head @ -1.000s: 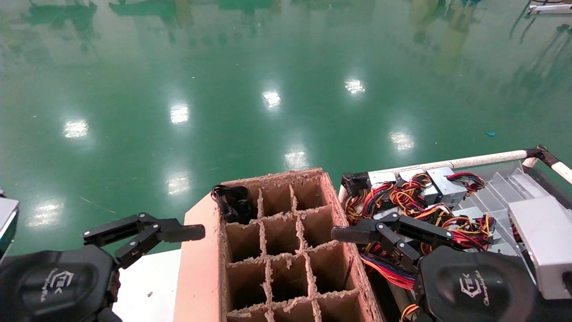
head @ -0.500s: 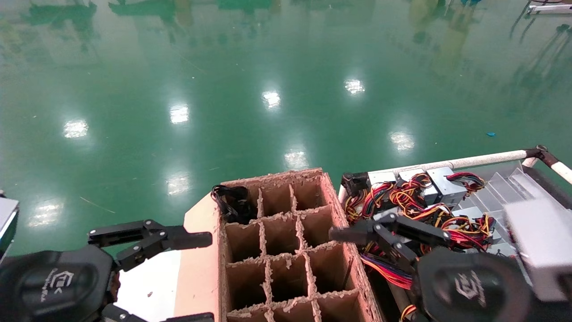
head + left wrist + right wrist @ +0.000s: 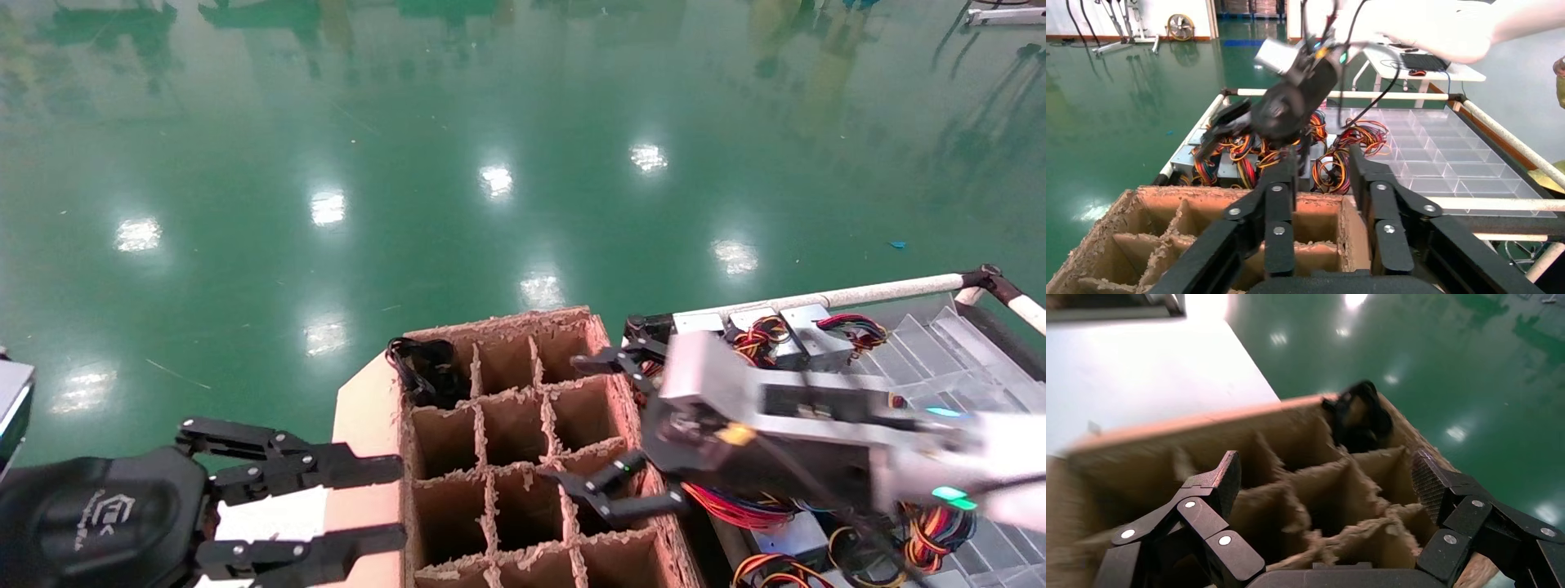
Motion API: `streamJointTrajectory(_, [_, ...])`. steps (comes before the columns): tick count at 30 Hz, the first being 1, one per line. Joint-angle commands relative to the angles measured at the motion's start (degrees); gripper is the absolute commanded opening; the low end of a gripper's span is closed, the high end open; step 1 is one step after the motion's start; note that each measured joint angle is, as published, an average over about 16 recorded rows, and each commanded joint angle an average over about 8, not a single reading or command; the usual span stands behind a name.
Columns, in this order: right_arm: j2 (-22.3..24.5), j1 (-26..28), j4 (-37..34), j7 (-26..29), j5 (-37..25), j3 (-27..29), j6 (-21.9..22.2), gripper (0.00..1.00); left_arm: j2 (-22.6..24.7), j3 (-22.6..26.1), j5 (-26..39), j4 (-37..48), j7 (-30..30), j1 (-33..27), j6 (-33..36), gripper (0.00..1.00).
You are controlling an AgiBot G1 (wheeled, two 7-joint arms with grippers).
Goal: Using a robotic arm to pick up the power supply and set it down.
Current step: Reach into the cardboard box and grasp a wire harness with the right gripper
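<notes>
My right gripper (image 3: 584,418) hung wide open and empty over the right side of the cardboard box (image 3: 359,433). The power supply (image 3: 425,371) sat in the box's far-left corner cell. I judged this the reach; next, centre above that cell and descend. My left gripper (image 3: 394,501) hovered open and empty at the box's near-left edge.

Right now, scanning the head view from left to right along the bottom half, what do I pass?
left gripper, open → cardboard divider box, black cable bundle in its far-left cell → right gripper, open over the box's right edge → bin of power supplies with coloured wires
</notes>
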Motion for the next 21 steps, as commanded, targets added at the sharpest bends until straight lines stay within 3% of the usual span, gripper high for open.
streamJointTrajectory(1, [-2.52,1.64,-1.86,-1.31,-2.88,-1.34,1.2,1.0,0.0,0.0,0.0,0.0,0.0,0.0,0.0,0.0])
streamJointTrajectory(10, [-14.75,6.67,-11.72,-9.7,-11.58,-5.78,8.02,1.0,0.0,0.01,0.0,0.0,0.0,0.0,0.0,0.0])
streamJointTrajectory(21, [-24.63,10.57,-17.03,-25.66,-22.46,-9.72,19.81,1.0,-0.01,0.01,-0.01,0.0,0.01,0.0,0.0,0.0])
